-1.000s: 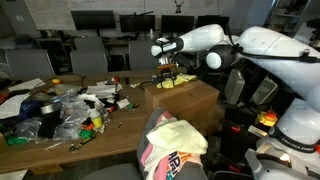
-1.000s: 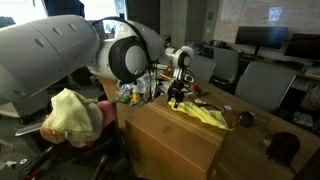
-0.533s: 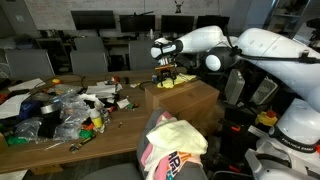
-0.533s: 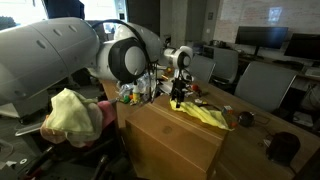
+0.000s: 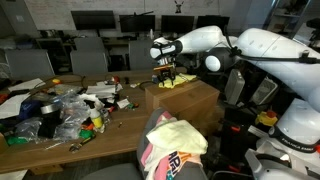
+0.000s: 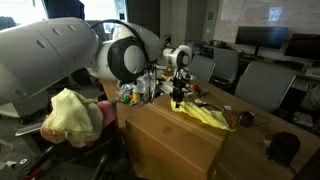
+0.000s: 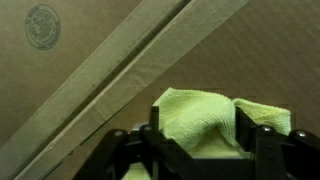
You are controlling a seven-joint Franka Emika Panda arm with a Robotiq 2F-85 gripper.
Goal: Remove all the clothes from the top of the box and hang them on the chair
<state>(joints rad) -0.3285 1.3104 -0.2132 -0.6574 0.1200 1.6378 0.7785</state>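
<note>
Claw [image 7: 197, 128] straddles pale yellow garment [image 7: 200, 105] on box [image 7: 70, 60], can't tell if clamped; shallow pinch could slip on lift.

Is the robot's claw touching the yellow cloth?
Touching. The wrist view shows the yellow cloth bunched up between the gripper fingers, with its edges meeting both and no gap to see.

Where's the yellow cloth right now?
In an exterior view the yellow cloth lies on top of the box, directly under the gripper; the wrist view shows it between the fingers.
</note>
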